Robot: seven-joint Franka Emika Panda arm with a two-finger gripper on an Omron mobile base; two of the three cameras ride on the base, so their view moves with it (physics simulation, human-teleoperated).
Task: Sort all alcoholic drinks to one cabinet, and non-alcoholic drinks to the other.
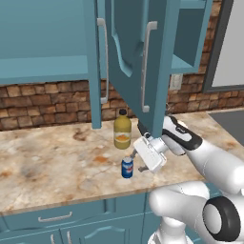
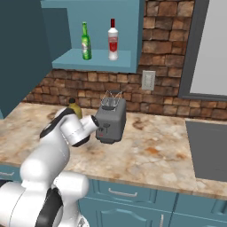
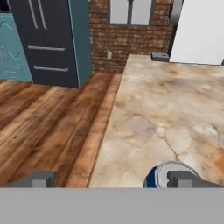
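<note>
The white arm (image 1: 209, 157) reaches forward and low over the marble counter (image 1: 52, 162), under the open cabinet door (image 1: 138, 57). The juice bottle (image 1: 122, 129) stands behind. Its gripper (image 1: 136, 161), jaws spread wide, hovers beside the blue soda can (image 1: 127, 167). The green bottle (image 2: 86, 42) stands on the cabinet shelf (image 2: 95, 59).

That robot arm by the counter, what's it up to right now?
The arm's gripper hangs open right beside the blue soda can on the marble counter, holding nothing. The yellow juice bottle stands on the counter behind the can. A green bottle and a clear bottle with a red label already sit in the open upper cabinet.
</note>
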